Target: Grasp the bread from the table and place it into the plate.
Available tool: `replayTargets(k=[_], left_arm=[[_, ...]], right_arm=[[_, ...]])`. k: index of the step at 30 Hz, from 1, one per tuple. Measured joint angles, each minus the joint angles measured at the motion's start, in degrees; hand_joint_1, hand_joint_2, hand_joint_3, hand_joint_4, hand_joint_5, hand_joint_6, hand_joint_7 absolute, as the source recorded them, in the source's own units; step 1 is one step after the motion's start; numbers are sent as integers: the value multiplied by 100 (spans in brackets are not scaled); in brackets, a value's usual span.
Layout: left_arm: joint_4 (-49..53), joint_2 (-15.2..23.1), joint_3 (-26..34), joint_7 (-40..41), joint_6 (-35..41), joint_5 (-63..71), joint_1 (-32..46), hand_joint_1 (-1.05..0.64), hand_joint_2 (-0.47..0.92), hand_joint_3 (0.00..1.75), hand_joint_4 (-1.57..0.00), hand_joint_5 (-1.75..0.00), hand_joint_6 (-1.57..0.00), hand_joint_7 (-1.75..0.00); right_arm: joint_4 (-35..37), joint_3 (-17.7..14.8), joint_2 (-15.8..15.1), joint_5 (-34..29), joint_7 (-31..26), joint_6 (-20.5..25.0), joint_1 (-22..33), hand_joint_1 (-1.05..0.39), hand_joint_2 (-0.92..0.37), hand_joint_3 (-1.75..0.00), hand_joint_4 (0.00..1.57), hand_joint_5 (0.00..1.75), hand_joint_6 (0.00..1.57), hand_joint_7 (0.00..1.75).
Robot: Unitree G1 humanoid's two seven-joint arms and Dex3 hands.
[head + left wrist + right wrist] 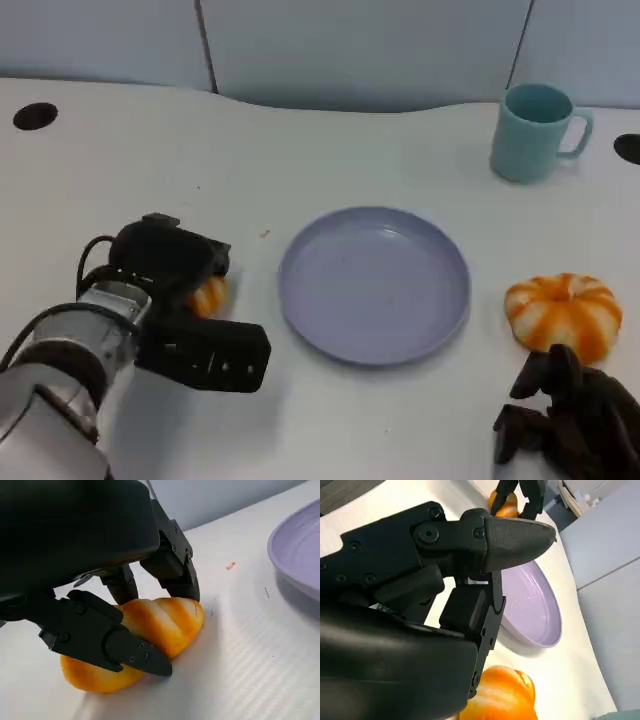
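While the glossy golden-orange bread roll (150,640) lies on the white table (330,420) at nine o'clock of the empty round lilac plate (375,285), it is clasped by the left hand (185,310); lifting and placing remain. Open tabletop is left between roll and plate. The right hand (570,420) is curled, holding nothing.

Head overhead; wrists close; all share plate (375,285).
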Motion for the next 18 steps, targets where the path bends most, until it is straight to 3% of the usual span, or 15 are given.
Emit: replayTargets(k=[3,5,15,18], left_arm=[[0,-7,62,369,101,-28,107,-25,92,45,-72,-175,-48,-173],[4,-10,64,478,123,-25,132,-23,92,36,-68,-175,-41,-172],[5,19,146,850,-77,-40,144,-21,92,31,-71,-175,-46,-175],[-8,31,283,916,-278,-185,100,-19,90,42,-77,-175,-52,-174]], right_arm=[[-1,22,0,-24,-25,-8,-4,-47,-92,-47,127,124,121,105],[2,27,12,-40,-33,-24,-8,-47,-92,-46,127,124,121,106],[232,18,84,-66,-26,-136,-199,-47,-92,-43,127,122,121,107],[285,17,84,-67,0,-168,-236,-47,-92,-45,130,121,122,104]])
